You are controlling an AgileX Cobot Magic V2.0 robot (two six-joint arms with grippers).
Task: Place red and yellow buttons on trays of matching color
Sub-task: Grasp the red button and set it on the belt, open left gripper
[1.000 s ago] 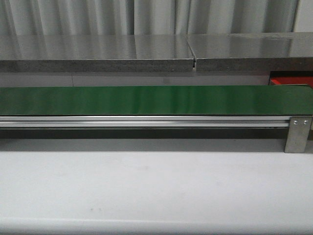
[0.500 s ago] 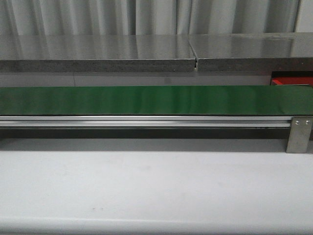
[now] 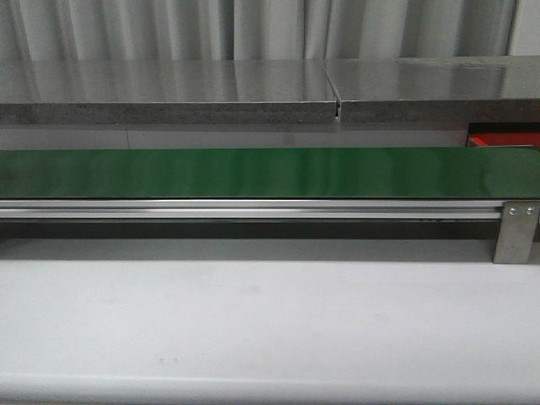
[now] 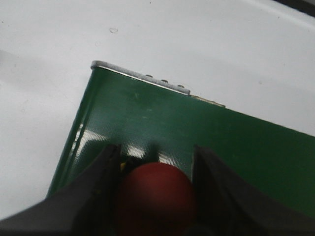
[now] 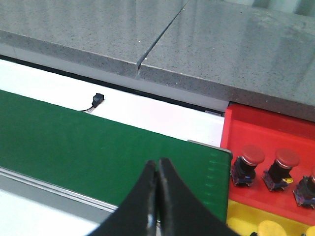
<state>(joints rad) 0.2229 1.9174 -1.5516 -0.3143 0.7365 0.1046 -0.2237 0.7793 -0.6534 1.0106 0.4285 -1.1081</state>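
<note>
In the front view almost nothing has changed over the last second: the green belt [image 3: 253, 172] runs bare across the white table [image 3: 253, 321], no arm shows, and only a sliver of the red tray [image 3: 504, 140] peeks out behind the belt's right end, so from here no progress can be read. In the left wrist view the left tool [image 4: 156, 196] has its dark fingers closed against both sides of a red button [image 4: 156, 199], glossy and dome-topped, held over the belt's end near its metal edge; judging by that, this button is picked and bound for the red tray. In the right wrist view the right tool [image 5: 157, 196] is pinched closed on nothing above the belt; beside it the red tray already carries red-capped buttons [image 5: 246, 162], and a yellow tray [image 5: 246, 219] adjoins it with yellow shapes at the edge.
</note>
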